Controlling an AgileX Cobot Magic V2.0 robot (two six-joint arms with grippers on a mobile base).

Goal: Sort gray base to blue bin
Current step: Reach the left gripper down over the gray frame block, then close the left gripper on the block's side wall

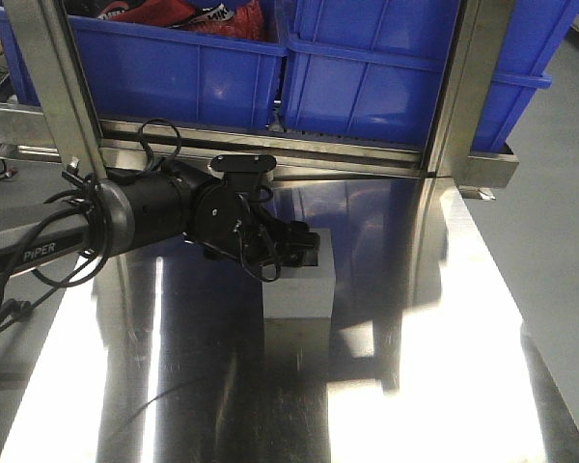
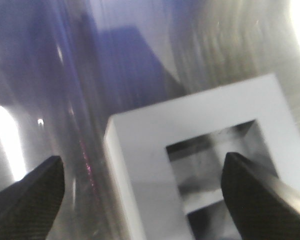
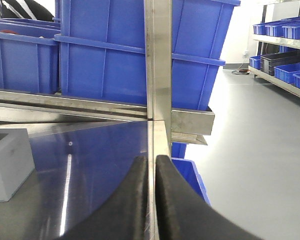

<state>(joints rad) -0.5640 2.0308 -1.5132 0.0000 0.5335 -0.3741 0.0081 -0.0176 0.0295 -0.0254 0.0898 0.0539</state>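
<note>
The gray base point(image 1: 299, 289) sits on the steel worktop point(image 1: 444, 367) with its recess facing up. The blue bin point(image 1: 376, 87) is on the rack behind the base. The left claw point(image 2: 142, 167) is spread over the base, one finger above the recess and one outside its wall, not yet pinching. This looks like the grasp step. Next it should lower, squeeze that wall, then lift toward the bin. The right claw point(image 3: 150, 167), beside the base, is pressed together and empty.
</note>
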